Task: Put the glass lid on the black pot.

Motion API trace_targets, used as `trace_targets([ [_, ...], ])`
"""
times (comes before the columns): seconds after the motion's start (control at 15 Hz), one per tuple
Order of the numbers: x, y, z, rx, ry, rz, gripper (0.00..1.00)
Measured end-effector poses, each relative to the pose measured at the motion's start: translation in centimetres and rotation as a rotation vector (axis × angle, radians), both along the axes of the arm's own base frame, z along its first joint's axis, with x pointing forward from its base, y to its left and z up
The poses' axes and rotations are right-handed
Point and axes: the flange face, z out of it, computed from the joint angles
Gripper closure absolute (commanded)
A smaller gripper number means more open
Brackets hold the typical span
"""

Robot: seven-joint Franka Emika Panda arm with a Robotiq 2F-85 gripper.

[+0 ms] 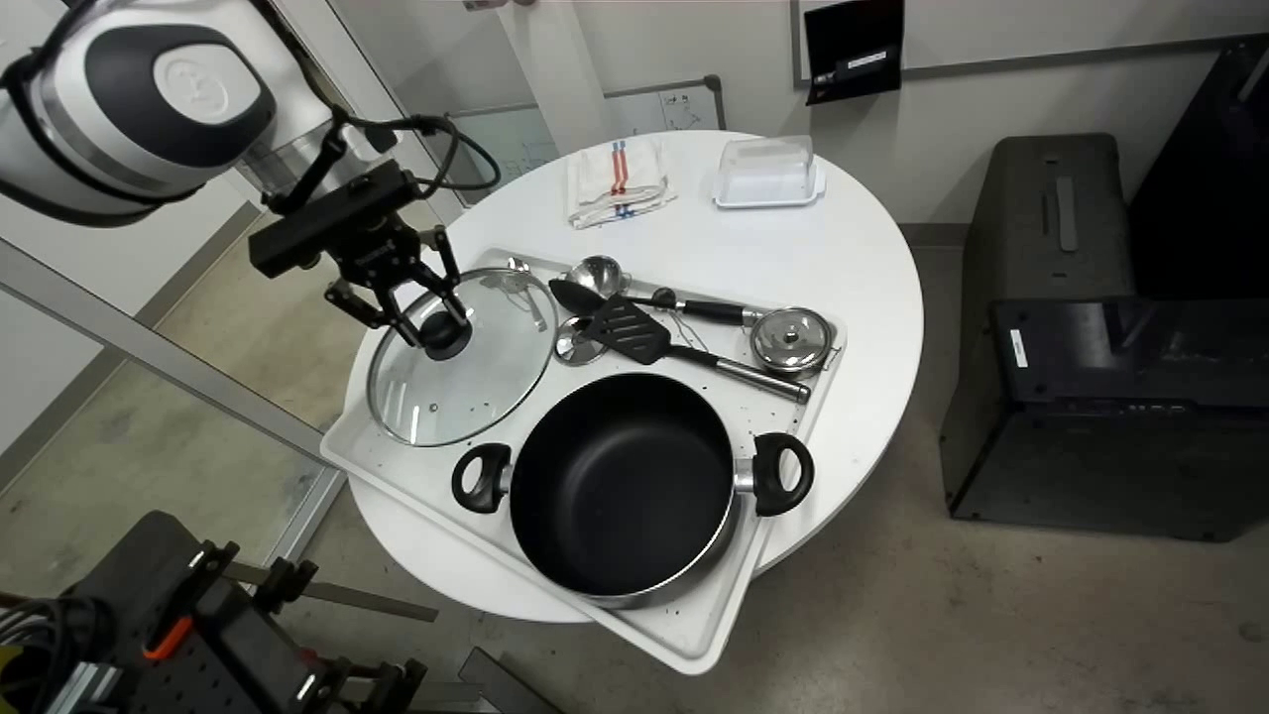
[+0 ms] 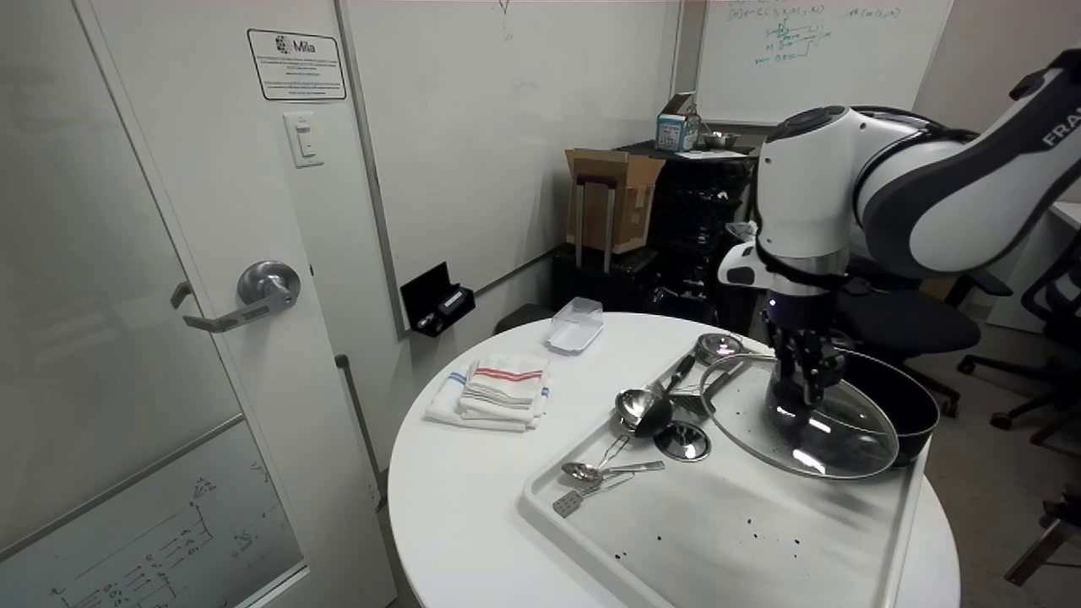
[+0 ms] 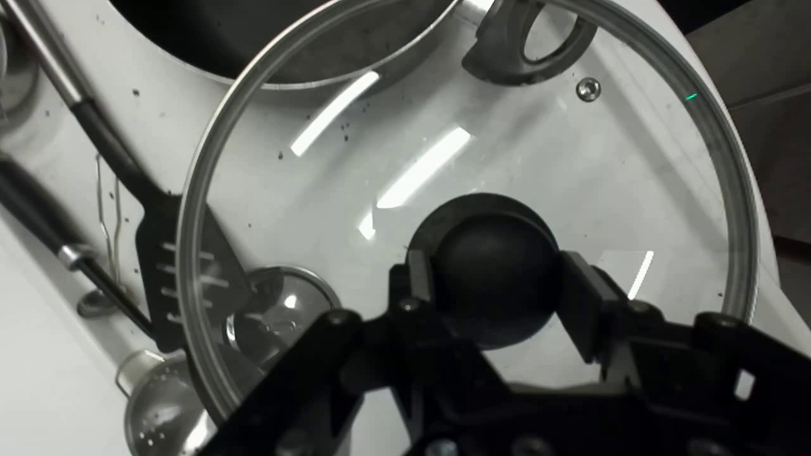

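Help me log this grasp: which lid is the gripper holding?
The large lid: the gripper is shut on its black knob. The steel pot's lid and the loose lid are both much smaller, and neither is gripped.

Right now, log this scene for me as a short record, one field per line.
gripper: closed on the black knob of the glass lid
glass lid: held above the tray, not yet on the black pot
black pot: uncovered, on the tray
also on tray: slotted spatula, small lidded pot
table: folded cloths, dish with clear cover
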Motion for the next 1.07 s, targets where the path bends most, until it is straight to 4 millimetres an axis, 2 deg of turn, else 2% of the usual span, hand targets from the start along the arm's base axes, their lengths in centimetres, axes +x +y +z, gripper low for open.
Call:
trace_targets([
  [0.27, 0.4, -5.2, 0.3, 0.004, -0.001, -0.215, 0.75],
  [0.47, 0.5, -8.2, 0.4, 0.012, -0.012, -0.373, 0.75],
  [1.07, -0.7, -14.3, -0.6, 0.030, 0.011, -0.810, 0.75],
])
